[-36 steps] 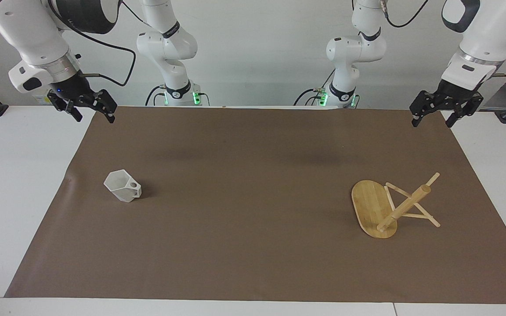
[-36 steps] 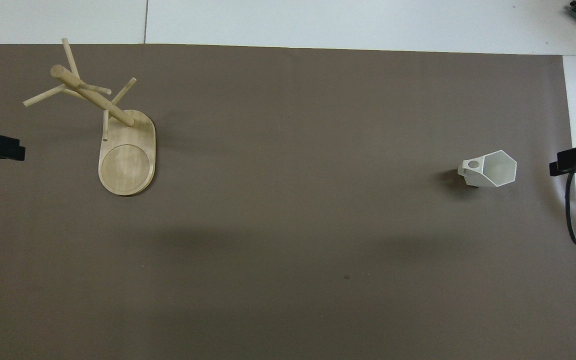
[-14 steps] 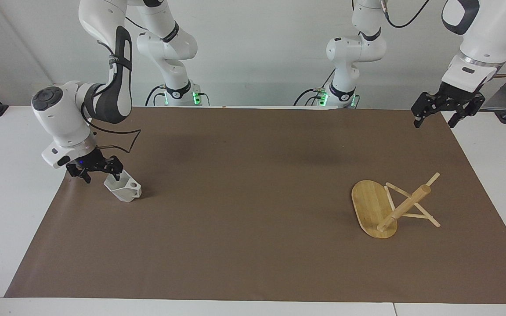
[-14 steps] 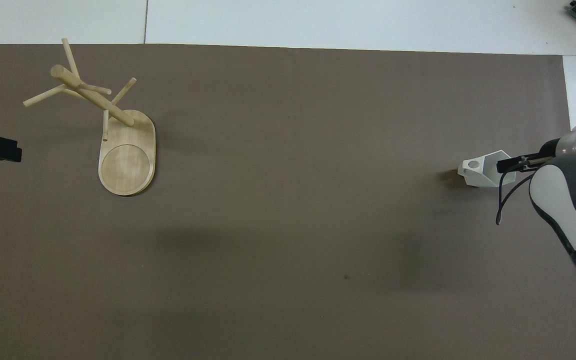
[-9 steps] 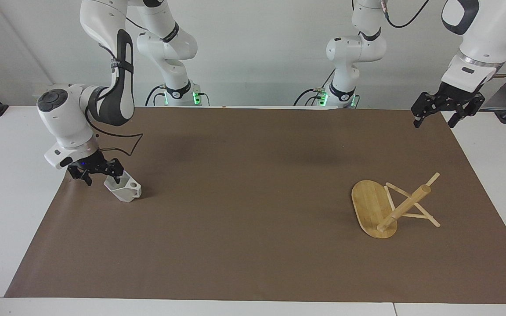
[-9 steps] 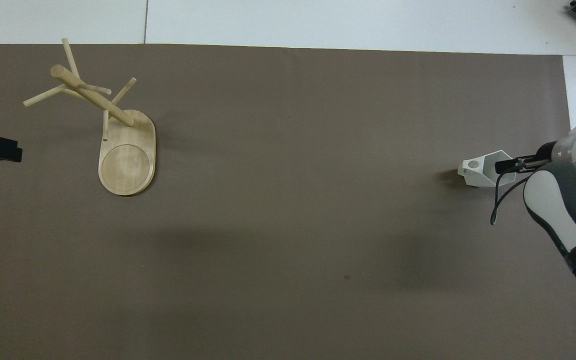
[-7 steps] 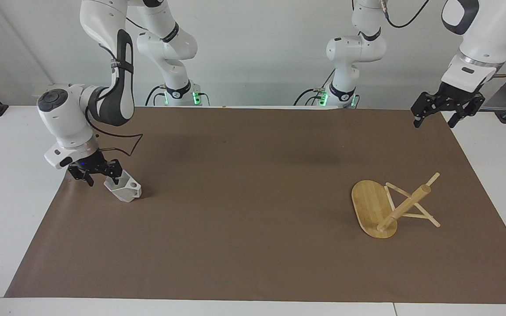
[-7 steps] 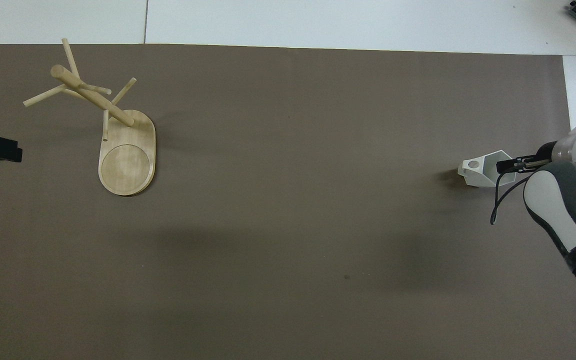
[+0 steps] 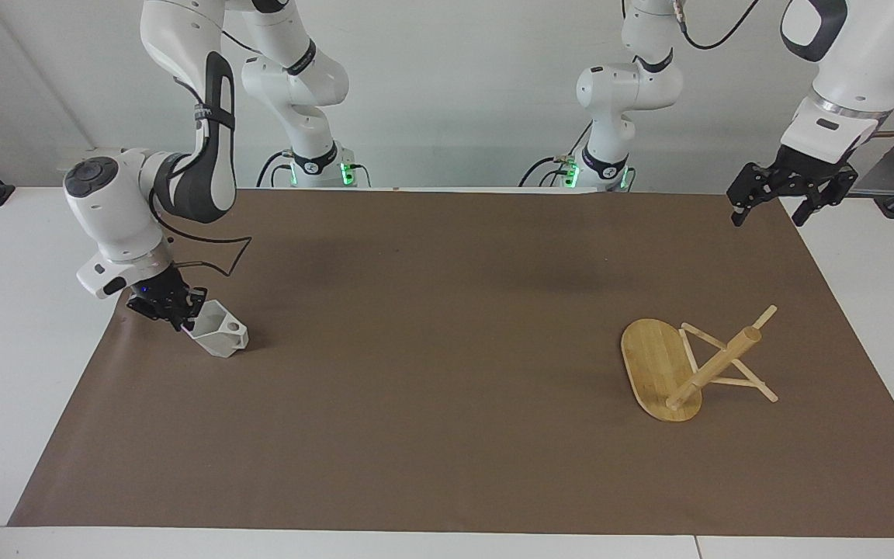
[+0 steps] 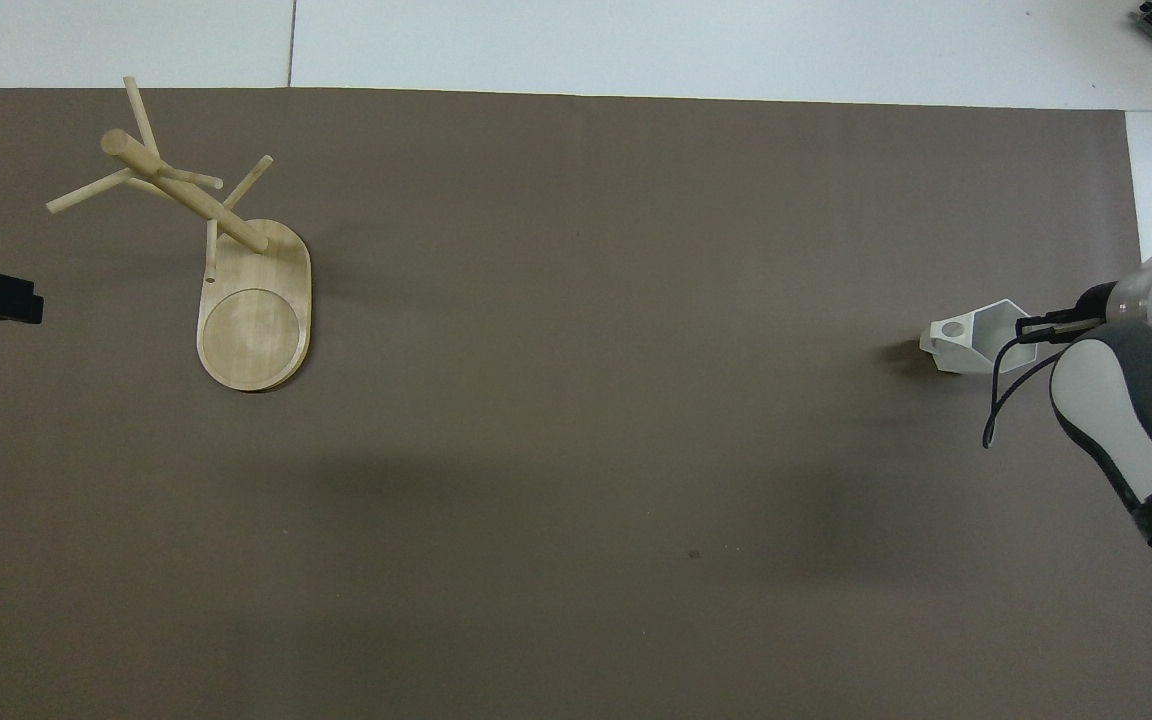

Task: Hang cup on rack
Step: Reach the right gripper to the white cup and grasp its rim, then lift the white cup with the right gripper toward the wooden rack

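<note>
The white faceted cup [image 9: 223,335] stands on the brown mat toward the right arm's end of the table, its handle hole facing up; it also shows in the overhead view [image 10: 971,340]. My right gripper [image 9: 183,321] is low at the cup, shut on its rim wall on the side away from the handle; it shows in the overhead view [image 10: 1024,330] too. The bamboo rack [image 9: 715,363] stands upright toward the left arm's end, base [image 9: 653,365] flat, pegs off the mat. It shows in the overhead view [image 10: 186,195]. My left gripper [image 9: 765,217] waits open, raised over the mat's corner.
The brown mat [image 9: 447,349] covers most of the white table [image 9: 12,326]. A cable [image 9: 214,244] hangs from the right arm's wrist just above the mat near the cup.
My right gripper came down from its raised rest to the cup, straddled its rim wall and has now closed on it. The cup has shifted slightly. The left arm and the rack have not moved.
</note>
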Controlling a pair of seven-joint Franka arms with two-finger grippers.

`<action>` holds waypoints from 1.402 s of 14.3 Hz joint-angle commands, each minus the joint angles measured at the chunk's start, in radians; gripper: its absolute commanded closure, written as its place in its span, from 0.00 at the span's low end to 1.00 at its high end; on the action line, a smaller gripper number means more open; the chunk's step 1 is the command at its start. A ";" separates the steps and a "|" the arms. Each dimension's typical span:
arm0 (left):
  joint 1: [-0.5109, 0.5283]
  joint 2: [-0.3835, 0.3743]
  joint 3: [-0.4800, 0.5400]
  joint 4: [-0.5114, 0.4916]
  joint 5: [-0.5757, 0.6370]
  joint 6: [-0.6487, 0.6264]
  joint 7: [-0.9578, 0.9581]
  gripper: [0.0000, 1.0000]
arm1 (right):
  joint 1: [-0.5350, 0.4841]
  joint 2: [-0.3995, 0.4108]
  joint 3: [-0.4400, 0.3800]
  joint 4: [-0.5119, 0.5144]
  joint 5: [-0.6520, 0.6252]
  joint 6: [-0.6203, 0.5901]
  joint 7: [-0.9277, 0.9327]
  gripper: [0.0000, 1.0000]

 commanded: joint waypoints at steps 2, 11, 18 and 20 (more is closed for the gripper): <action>-0.006 -0.013 0.003 -0.017 0.016 0.025 0.014 0.00 | -0.007 -0.004 0.004 0.008 0.088 0.000 -0.002 1.00; -0.023 -0.015 0.003 -0.020 0.016 0.015 0.002 0.00 | 0.009 -0.030 0.007 0.257 0.322 -0.400 -0.008 1.00; -0.023 -0.015 0.003 -0.020 0.016 0.021 0.014 0.00 | 0.023 -0.105 0.124 0.347 0.600 -0.554 0.038 1.00; -0.023 -0.015 0.004 -0.020 0.016 0.021 0.005 0.00 | 0.023 -0.105 0.191 0.361 0.751 -0.560 0.179 1.00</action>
